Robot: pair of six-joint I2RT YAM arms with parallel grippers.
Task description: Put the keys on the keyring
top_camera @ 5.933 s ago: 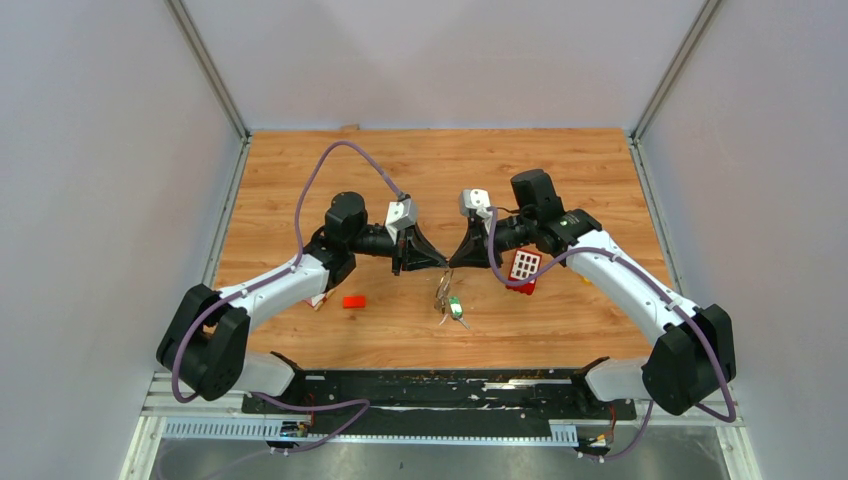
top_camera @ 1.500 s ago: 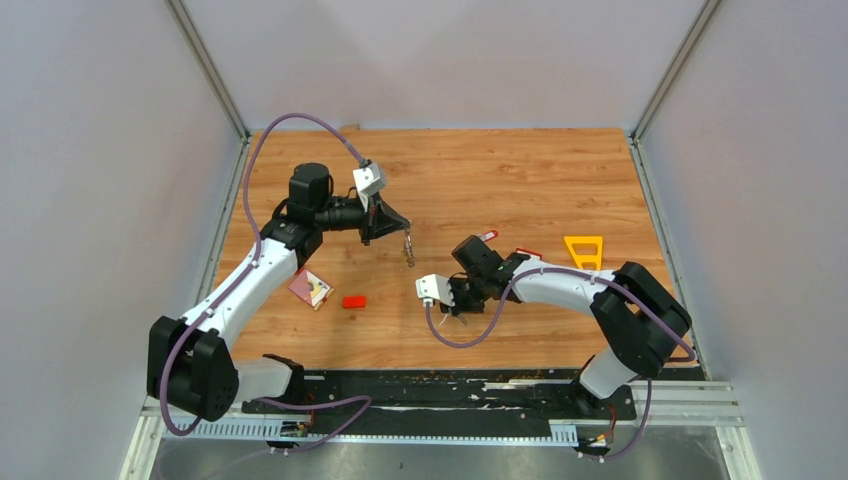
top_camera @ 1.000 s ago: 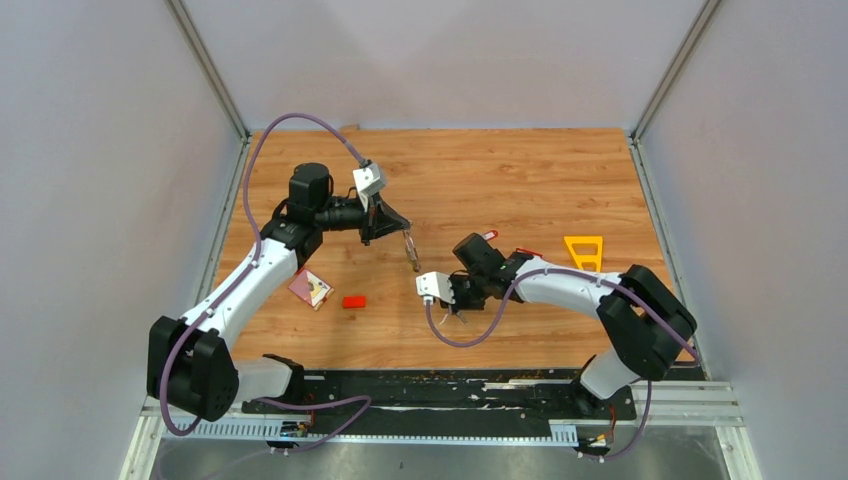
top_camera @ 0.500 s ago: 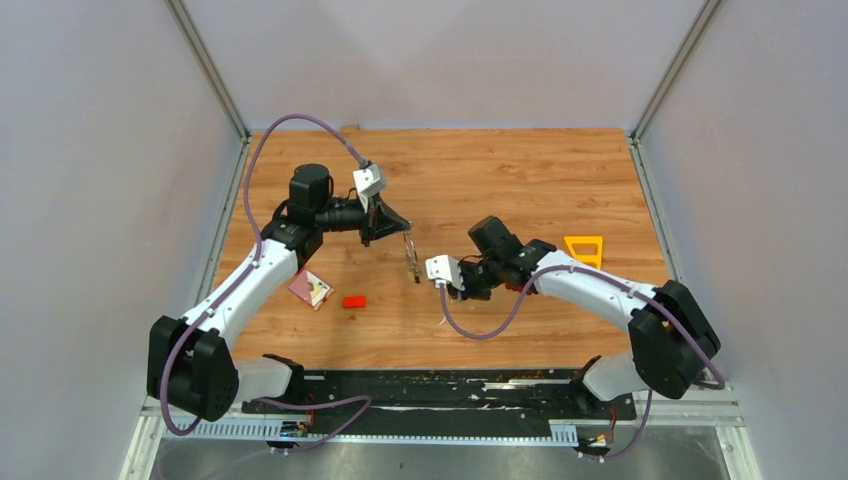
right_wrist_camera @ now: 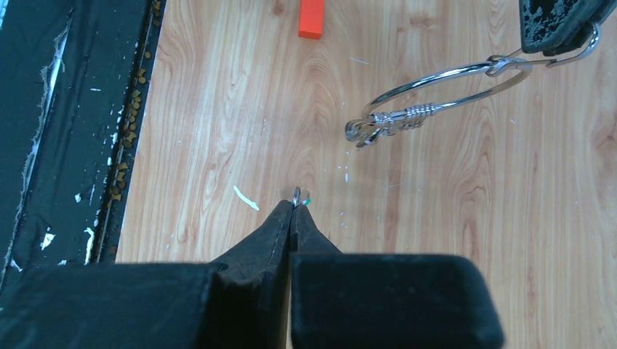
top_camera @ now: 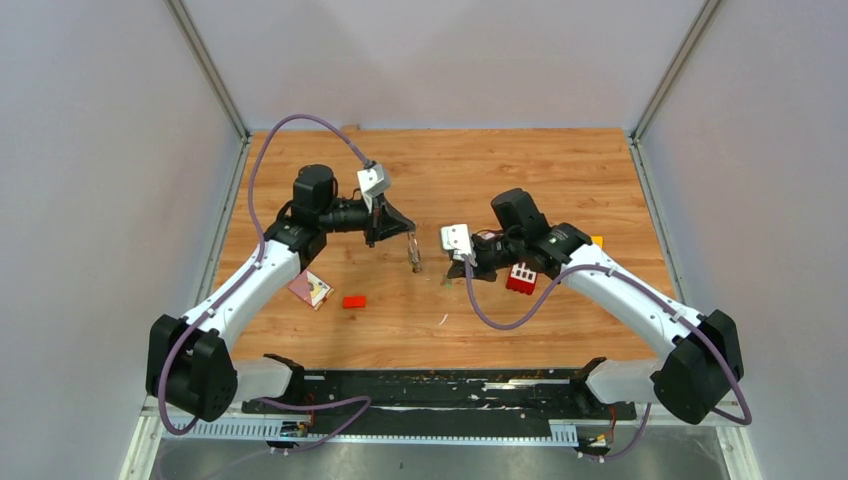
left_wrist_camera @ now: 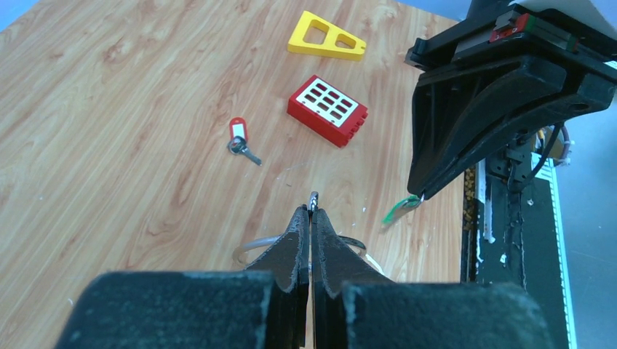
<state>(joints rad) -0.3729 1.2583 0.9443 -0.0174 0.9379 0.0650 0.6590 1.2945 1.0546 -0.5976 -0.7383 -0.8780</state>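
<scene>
The keyring (right_wrist_camera: 411, 113) hangs from the tips of the left gripper (left_wrist_camera: 311, 212). The jaws are pressed fully together on the wire with no gap between them. The loop droops below the tips, its coiled clasp at the far end of the loop from the grip. Just beyond those tips and to their right stands the right gripper (right_wrist_camera: 293, 207), near the ring but apart from it. Its jaws are likewise closed tight, pinching a green-headed key (left_wrist_camera: 396, 211); only a metal nub and a sliver of green protrude past the tips. Ahead of the left jaws and slightly to their left, a red-headed key (left_wrist_camera: 240, 138) lies flat on the table (top_camera: 500, 170), held by neither gripper. Farther ahead sits the red block with white squares (left_wrist_camera: 327, 109), and beyond that, farthest out, the yellow plastic piece (left_wrist_camera: 325, 40). Well beyond the right jaws, past the ring, lies a small red block (right_wrist_camera: 311, 18).
</scene>
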